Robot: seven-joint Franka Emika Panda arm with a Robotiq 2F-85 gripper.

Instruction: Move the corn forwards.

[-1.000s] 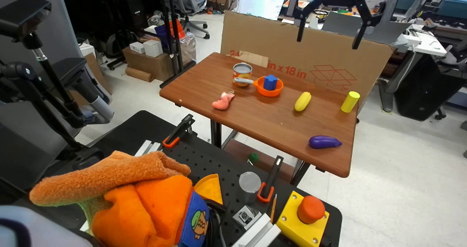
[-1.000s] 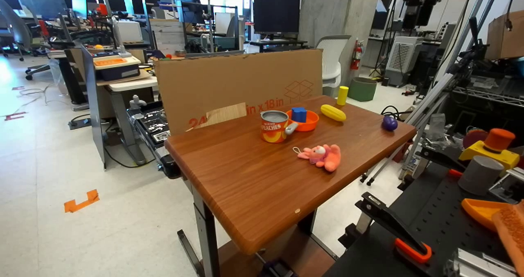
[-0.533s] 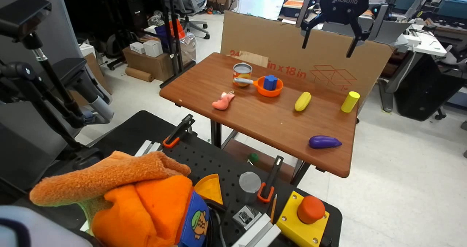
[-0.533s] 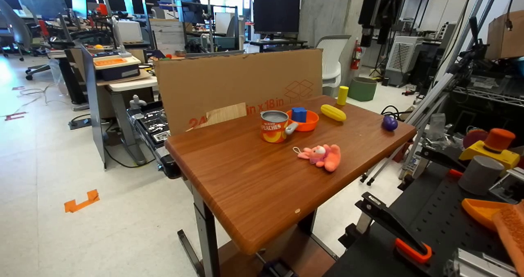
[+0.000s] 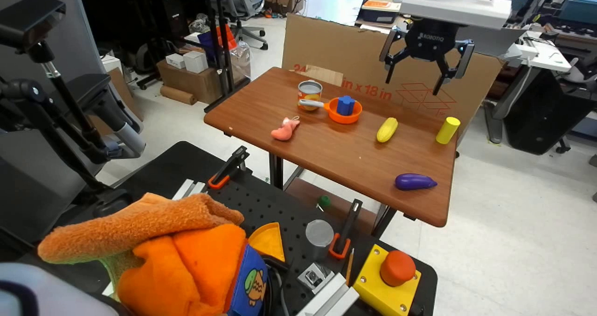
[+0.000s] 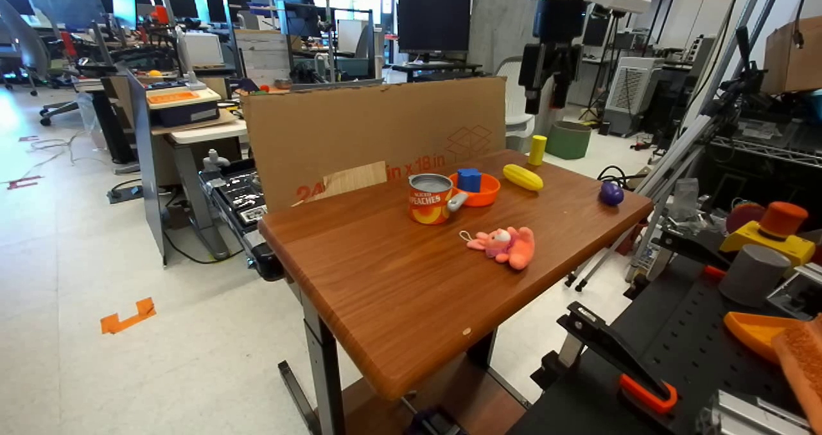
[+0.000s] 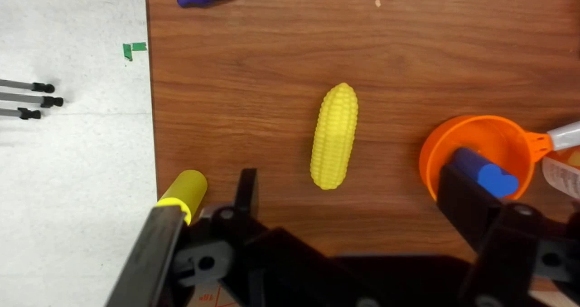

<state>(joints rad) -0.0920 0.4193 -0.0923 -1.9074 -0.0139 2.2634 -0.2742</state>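
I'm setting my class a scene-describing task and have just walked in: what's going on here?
A robotic claw hangs clear of the table, open and holding nothing. The corn it is meant to move forwards lies on the table, out of its grip. A blue block sits in the pan, and the eggplant and cylinder are on the table too.

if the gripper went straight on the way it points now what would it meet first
Probably the corn, or the tabletop just beside it: the open gripper points down that way, but depth is unclear.
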